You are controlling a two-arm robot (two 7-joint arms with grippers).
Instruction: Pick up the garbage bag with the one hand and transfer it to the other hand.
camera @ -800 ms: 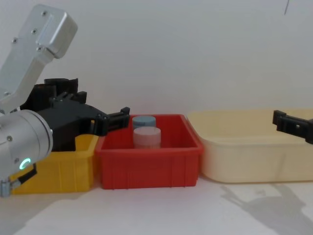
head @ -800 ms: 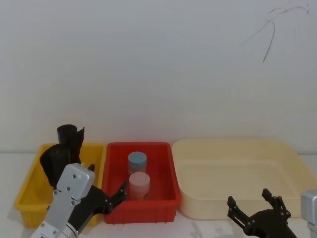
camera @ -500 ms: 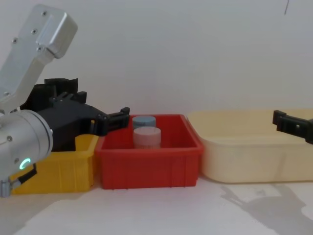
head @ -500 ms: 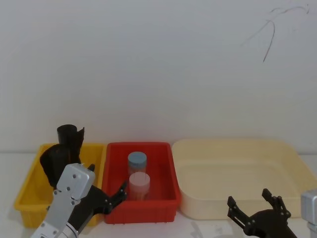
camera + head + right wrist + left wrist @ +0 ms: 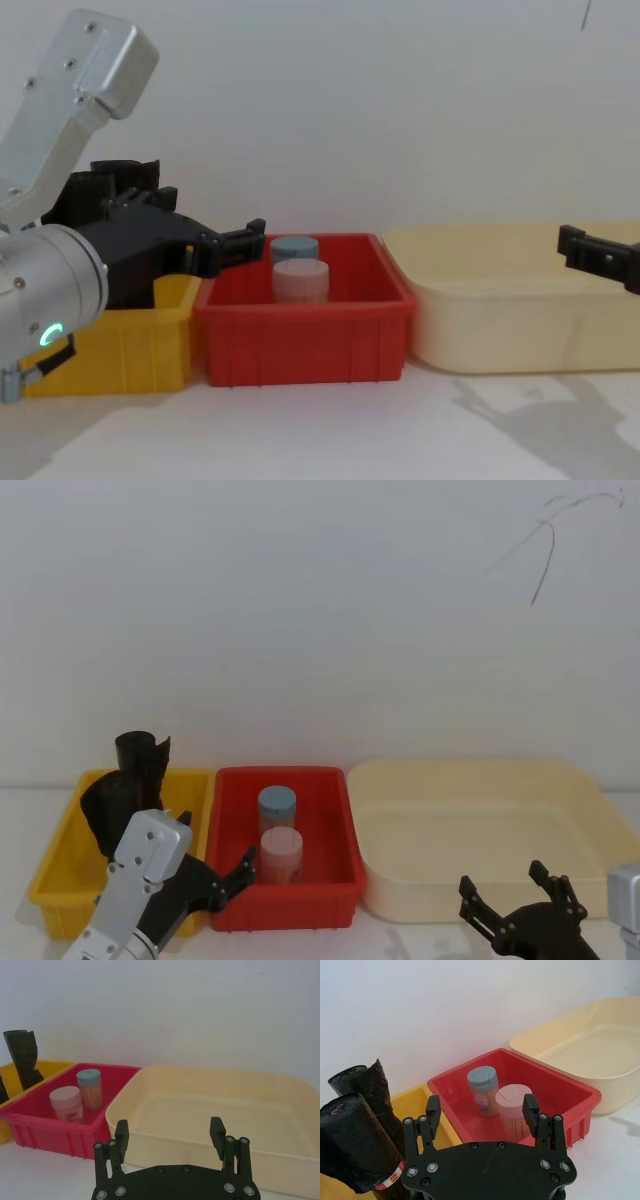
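Observation:
The garbage bag (image 5: 351,1146), a black roll with a red-and-white label band, stands in the yellow bin (image 5: 417,1097) beside a taller plain black roll (image 5: 372,1085). In the head view the garbage bag (image 5: 103,818) is at the bin's middle, partly behind my left arm. My left gripper (image 5: 238,868), on the arm with the teal-green ring, is open and holds nothing. It hovers at the front-left corner of the red bin (image 5: 300,905), to the right of the bag and apart from it. My right gripper (image 5: 505,882) is open and holds nothing, low in front of the cream tub (image 5: 480,775).
Two jars stand in the red bin, one with a blue lid (image 5: 277,805) and one with a pink lid (image 5: 282,848). The three containers stand side by side against a white wall. Bare white table lies in front of them.

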